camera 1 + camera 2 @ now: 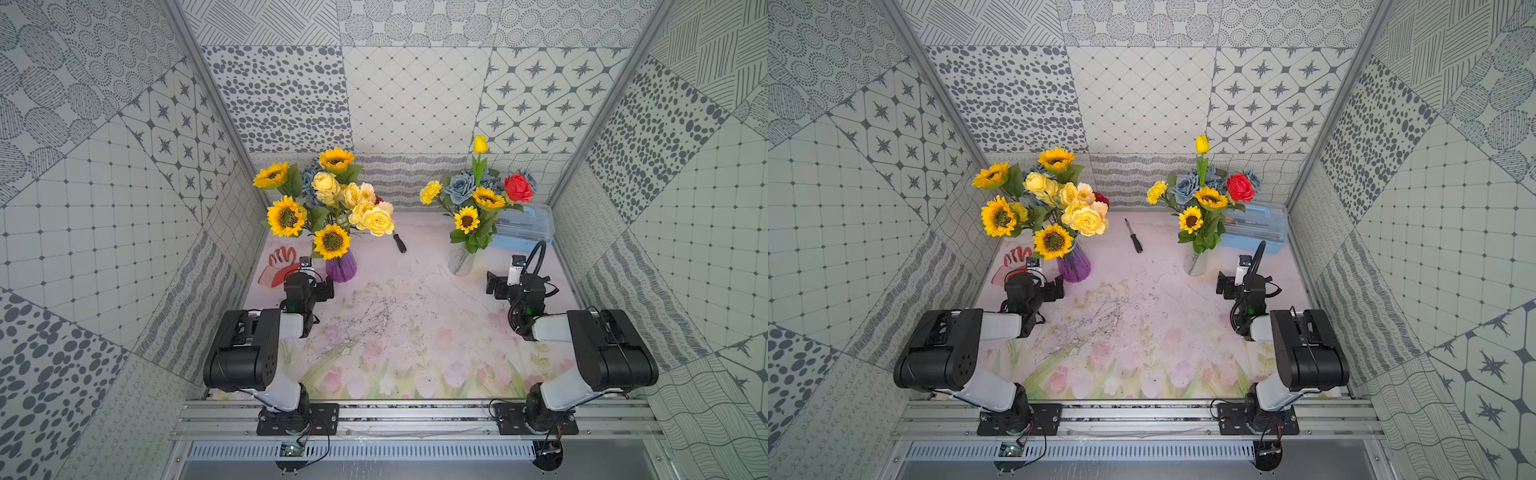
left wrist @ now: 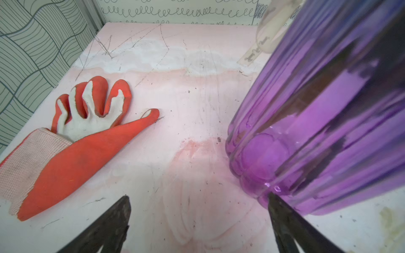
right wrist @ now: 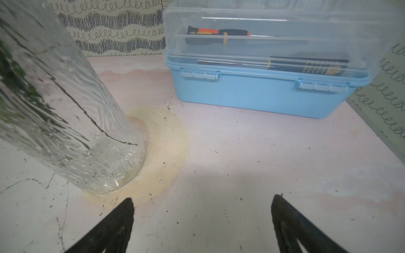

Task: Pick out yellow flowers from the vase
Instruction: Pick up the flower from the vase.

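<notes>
- The yellow flowers (image 1: 331, 242) all stand in vases; none lies on the table (image 1: 415, 316).
- Four sunflowers (image 1: 286, 216) and a cluster of pale yellow roses (image 1: 376, 220) fill the purple vase (image 1: 340, 266). It stands in the left half of the table, nearer the back edge than the front.
- Peach blooms (image 1: 368, 192) show behind those roses.
- Two more sunflowers, a yellow carnation (image 1: 430, 192) and a tall yellow tulip (image 1: 480, 144) stand in the clear vase (image 1: 462, 262). This vase is in the right half of the table, about level with the purple vase.
- Grey-blue roses (image 1: 460, 188) and a red rose (image 1: 518, 187) share the clear vase.
- The left gripper (image 2: 198, 196) hangs low over the table just in front of the purple vase, jaws spread wide with nothing between them. One fingertip sits right at the vase's base; whether it touches cannot be told.
- The right gripper (image 3: 202, 197) is low too, jaws wide apart and empty, with the clear vase just beside one finger.
- An orange and white glove (image 2: 87, 142) lies flat by the left edge, beside the purple vase.
- A black-handled screwdriver (image 1: 400, 243) lies near the back edge, between the two vases.
- A blue toolbox (image 3: 252, 92) with a clear lid sits in the back right corner, behind the clear vase.
</notes>
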You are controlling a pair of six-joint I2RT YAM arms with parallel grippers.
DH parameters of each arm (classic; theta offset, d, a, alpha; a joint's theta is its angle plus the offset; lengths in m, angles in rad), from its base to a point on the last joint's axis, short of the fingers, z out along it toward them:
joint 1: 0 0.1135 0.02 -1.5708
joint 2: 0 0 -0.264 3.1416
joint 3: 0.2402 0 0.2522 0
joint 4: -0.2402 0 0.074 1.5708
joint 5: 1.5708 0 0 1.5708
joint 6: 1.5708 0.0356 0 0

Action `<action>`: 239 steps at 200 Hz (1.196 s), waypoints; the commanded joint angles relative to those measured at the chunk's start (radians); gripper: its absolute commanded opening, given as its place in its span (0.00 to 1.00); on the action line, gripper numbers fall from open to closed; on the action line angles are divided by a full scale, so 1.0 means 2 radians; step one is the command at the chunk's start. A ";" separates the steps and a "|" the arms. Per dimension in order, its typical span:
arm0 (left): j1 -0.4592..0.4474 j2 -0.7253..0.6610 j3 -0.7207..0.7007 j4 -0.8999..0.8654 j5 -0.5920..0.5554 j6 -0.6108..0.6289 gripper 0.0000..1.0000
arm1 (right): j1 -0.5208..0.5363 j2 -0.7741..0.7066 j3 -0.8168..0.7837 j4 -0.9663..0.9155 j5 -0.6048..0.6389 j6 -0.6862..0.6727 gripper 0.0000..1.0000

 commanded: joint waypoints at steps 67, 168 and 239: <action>0.000 0.002 -0.002 0.027 0.010 0.003 0.98 | 0.001 -0.002 0.009 0.022 0.001 -0.003 0.98; 0.000 0.002 -0.002 0.027 0.009 0.003 0.98 | -0.001 -0.002 0.009 0.021 -0.005 -0.002 0.98; 0.000 0.002 -0.002 0.027 0.010 0.003 0.98 | -0.001 -0.002 0.010 0.021 -0.005 -0.001 0.98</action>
